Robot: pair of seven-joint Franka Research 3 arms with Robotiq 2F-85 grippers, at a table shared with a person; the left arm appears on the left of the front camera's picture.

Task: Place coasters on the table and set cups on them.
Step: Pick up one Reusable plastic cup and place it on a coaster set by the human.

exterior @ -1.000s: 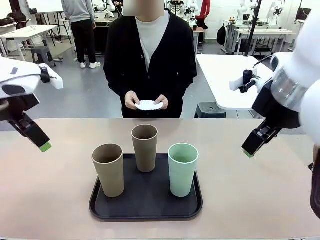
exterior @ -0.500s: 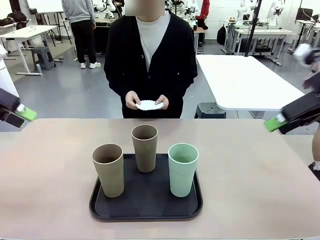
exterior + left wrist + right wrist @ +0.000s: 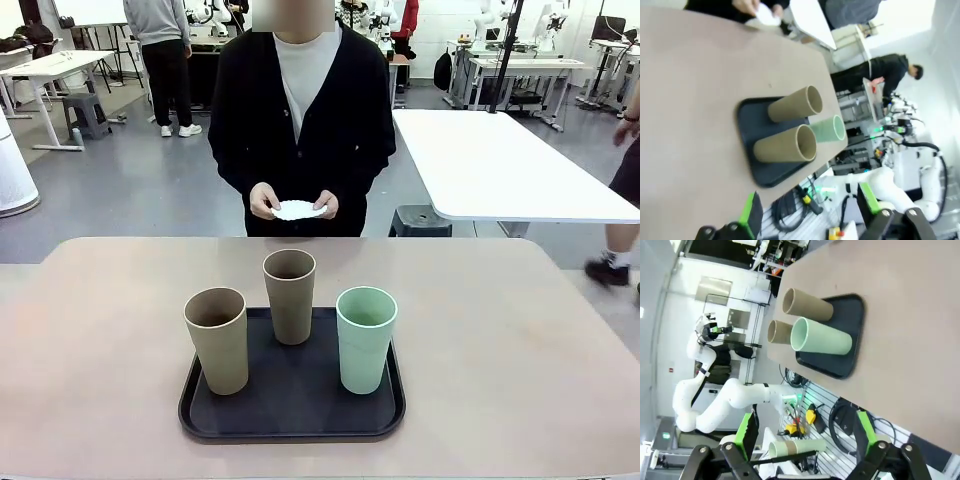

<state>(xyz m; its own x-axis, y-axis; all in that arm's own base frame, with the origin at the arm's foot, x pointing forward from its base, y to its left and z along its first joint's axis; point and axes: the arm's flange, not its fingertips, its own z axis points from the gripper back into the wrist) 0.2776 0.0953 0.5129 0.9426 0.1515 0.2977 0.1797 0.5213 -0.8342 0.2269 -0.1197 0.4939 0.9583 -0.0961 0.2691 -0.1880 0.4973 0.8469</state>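
Observation:
Three cups stand upright on a black tray (image 3: 290, 405) on the beige table (image 3: 520, 340): a tan one (image 3: 217, 340) front left, a tan one (image 3: 289, 295) at the back, a mint green one (image 3: 366, 340) front right. Across the table a person holds the white coasters (image 3: 298, 210) in both hands at waist height. My left gripper (image 3: 807, 212) is open and empty, high above the table's near side, with the cups (image 3: 790, 105) and coasters (image 3: 764, 15) far ahead. My right gripper (image 3: 805, 432) is also open and empty, well away from the mint cup (image 3: 822, 340) and tray (image 3: 856, 325).
A white table (image 3: 500, 165) stands behind the person at the right. Another person's leg and shoe (image 3: 612, 262) show at the right edge. Bare tabletop lies on every side of the tray.
Both arms have drawn back out of the front view, the left one off to the left and the right one off to the right. Cups, tray and the person's hands have stayed put.

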